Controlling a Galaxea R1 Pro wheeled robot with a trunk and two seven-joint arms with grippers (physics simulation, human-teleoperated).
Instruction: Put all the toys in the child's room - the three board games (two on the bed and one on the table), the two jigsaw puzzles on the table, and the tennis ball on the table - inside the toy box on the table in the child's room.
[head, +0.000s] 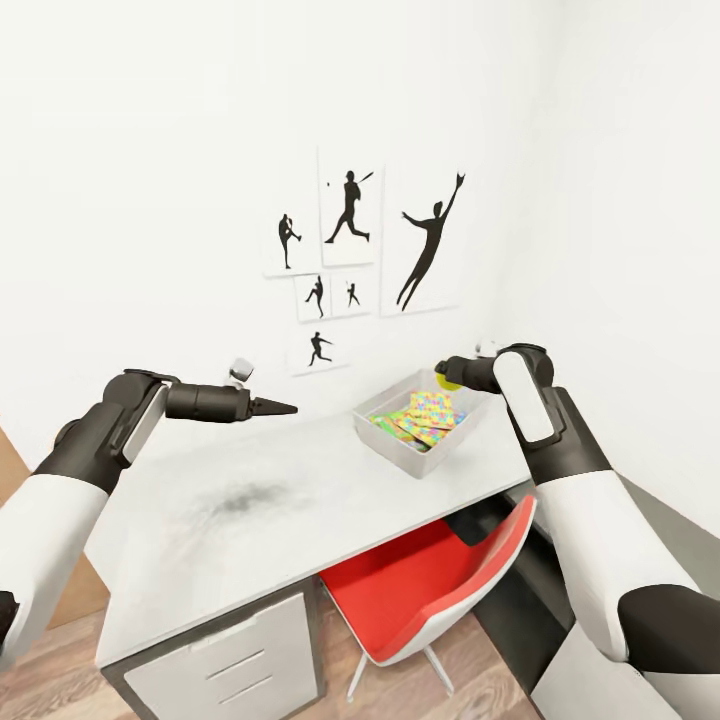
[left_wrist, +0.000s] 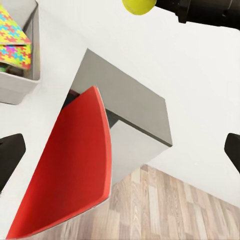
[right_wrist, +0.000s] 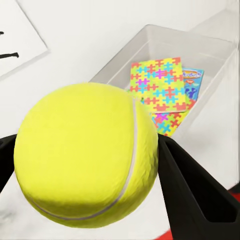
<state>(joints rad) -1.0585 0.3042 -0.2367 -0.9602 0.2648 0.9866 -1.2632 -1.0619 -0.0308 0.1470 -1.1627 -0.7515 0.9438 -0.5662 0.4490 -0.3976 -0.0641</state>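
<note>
Right jaws: clamped on the tennis ball, one dark finger pressed to each side of it. In the head view they sit above the far rim of the toy box, ball at the tip.

Tennis ball: up in the air, not touching the bench. The left wrist view catches it too, poking out from the end of the right arm's dark barrel.

Toy box: light grey tray on the bench at about 1 o'clock from the bench's middle, near the wall and the right-hand end.

Jigsaw puzzles: already lying in the toy box, stacked a bit skewed, the top one a yellow, pink, blue and green square.

Board game: blue printed corner peeking out from under the puzzles, inside the toy box. Can't tell how many are in there.

Left jaws: spread wide with nothing between them. The arm hangs over the bench's far edge at roughly 10 o'clock, well apart from the toy box.

Bench: white top with a grey smudge near the middle, white drawers below.

Chair: red seat, tucked under the bench's right half.

Wall: white, with black baseball silhouette prints above the bench.
</note>
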